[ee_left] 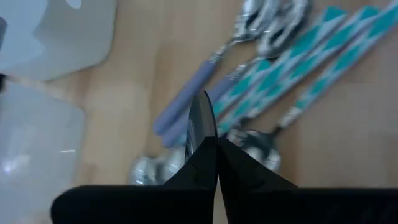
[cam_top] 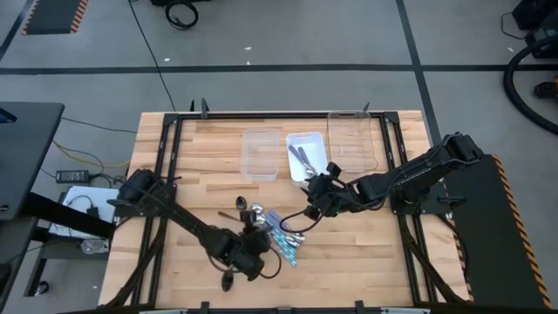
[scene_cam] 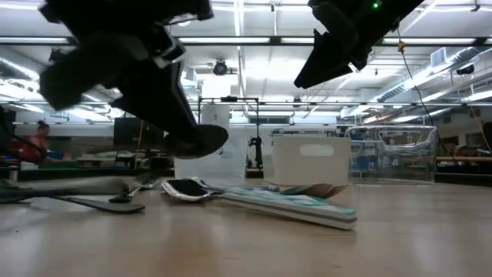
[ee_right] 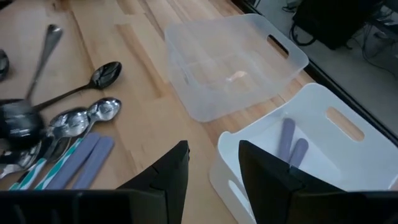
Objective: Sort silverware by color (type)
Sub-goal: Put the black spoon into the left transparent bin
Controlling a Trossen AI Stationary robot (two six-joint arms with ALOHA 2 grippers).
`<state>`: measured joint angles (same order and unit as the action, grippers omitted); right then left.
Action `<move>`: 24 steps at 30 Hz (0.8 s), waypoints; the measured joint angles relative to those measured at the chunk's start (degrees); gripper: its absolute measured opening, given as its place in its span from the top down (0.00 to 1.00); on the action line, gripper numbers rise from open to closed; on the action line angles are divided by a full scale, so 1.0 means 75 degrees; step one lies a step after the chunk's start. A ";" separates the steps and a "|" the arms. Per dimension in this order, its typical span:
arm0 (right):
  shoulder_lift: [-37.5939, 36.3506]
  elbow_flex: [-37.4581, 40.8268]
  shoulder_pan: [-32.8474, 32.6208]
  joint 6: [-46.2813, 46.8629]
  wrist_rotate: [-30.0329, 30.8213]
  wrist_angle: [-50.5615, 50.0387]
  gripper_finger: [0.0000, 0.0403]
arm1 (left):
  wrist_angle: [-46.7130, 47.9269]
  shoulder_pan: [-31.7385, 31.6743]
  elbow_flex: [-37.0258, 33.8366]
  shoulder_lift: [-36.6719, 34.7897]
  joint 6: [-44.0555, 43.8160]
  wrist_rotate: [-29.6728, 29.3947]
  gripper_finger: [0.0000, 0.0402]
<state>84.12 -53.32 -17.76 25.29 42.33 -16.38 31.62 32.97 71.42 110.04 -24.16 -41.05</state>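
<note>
A pile of spoons (cam_top: 277, 230) lies on the wooden table: teal-patterned handles (ee_left: 292, 62), pale purple handles (ee_left: 186, 106), shiny silver bowls (ee_right: 81, 118) and a dark spoon (ee_right: 93, 81). My left gripper (ee_left: 216, 142) hovers over the near side of the pile, shut on a dark spoon (scene_cam: 201, 142). My right gripper (ee_right: 214, 155) is open and empty, in the air between the pile and the white tray (ee_right: 323, 99). That tray holds two purple-handled pieces (ee_right: 292, 143). My left gripper pinches a dark spoon between its two shut fingers. In the left wrist view the spoon shows edge-on as a thin dark blade (ee_left: 202, 118) sticking out past the fingertips. In the low view its bowl (scene_cam: 201, 142) hangs below the gripper, lifted clear of the table.
A small clear tray (cam_top: 261, 155) stands beside the white tray (cam_top: 305, 155), and a larger clear tray (cam_top: 353, 139) is at the far right. Another dark spoon (scene_cam: 100, 201) lies flat to the pile's left. Bare wood (cam_top: 366, 253) lies near and right.
</note>
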 joint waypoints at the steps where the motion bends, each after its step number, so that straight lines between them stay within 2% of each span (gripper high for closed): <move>1: 0.0000 0.0000 0.0000 0.0002 -0.0032 0.0000 0.63 | 0.0009 -0.0082 0.0000 0.0000 0.0132 0.0005 0.96; 11: 0.0000 0.0000 -0.0081 0.0252 -0.0457 -0.0058 0.63 | 0.0086 -0.0448 0.0003 -0.0202 0.1596 0.0282 0.96; 18: 0.0000 -0.0003 -0.0515 0.1023 -0.0570 -0.0373 0.63 | 0.0275 -0.0674 0.0006 -0.1191 0.2516 0.0497 0.96; 24: 0.0000 0.0002 -0.0954 0.1542 -0.0391 -0.0403 0.63 | 0.0392 -0.1257 0.0006 -0.2133 0.2617 0.0523 0.96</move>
<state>84.12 -53.30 -24.91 36.85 39.40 -19.40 34.55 23.55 71.46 94.04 -4.54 -37.13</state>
